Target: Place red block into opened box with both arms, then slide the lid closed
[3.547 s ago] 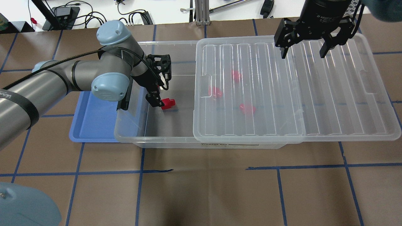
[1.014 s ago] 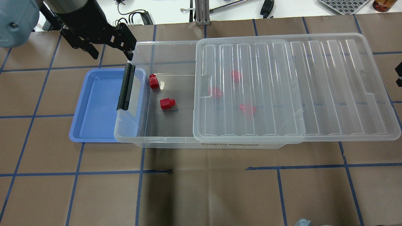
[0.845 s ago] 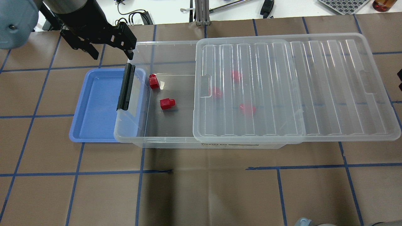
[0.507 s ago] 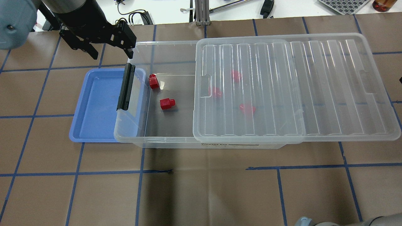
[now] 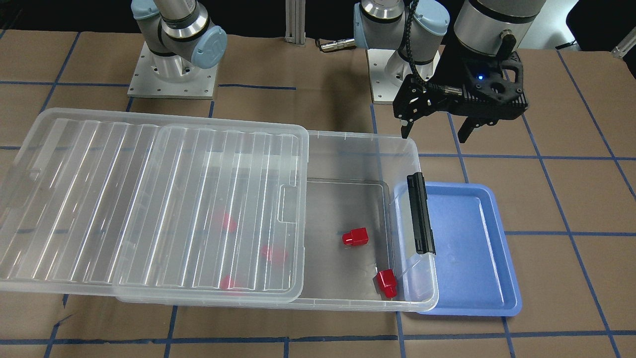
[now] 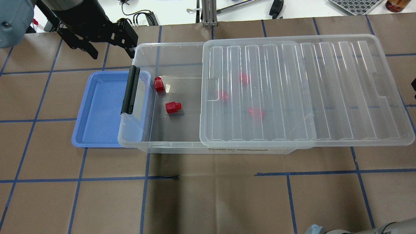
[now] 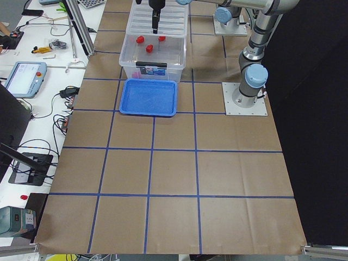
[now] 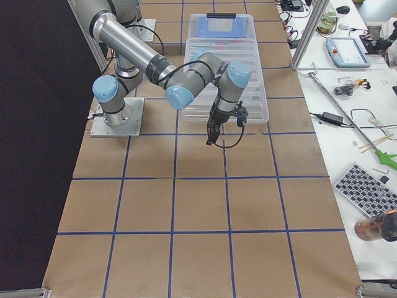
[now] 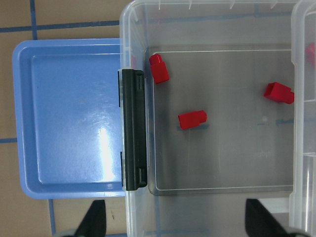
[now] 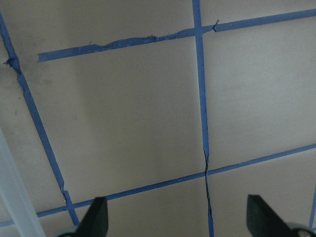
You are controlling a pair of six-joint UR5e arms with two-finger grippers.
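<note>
Two red blocks (image 6: 173, 107) (image 6: 159, 84) lie on the floor of the uncovered left part of the clear box (image 6: 169, 45). Three more red blocks show blurred through the ribbed lid (image 6: 341, 91), which covers the box's right part and overhangs far to the right. My left gripper (image 6: 112, 52) hangs open and empty above the box's far left corner. In its wrist view the blocks (image 9: 192, 119) lie below it. My right gripper (image 8: 224, 131) is open and empty over bare paper past the lid's right end.
A blue tray (image 6: 100, 107) with nothing in it lies against the box's left end, under the black latch bar (image 6: 130, 90). Brown paper with blue tape lines (image 10: 200, 98) covers the table. Cables and tools lie beyond the far edge.
The left gripper let go of a red block in the box, rose and drew back to the far left corner. The right gripper left its place over the lid and moved off right.
</note>
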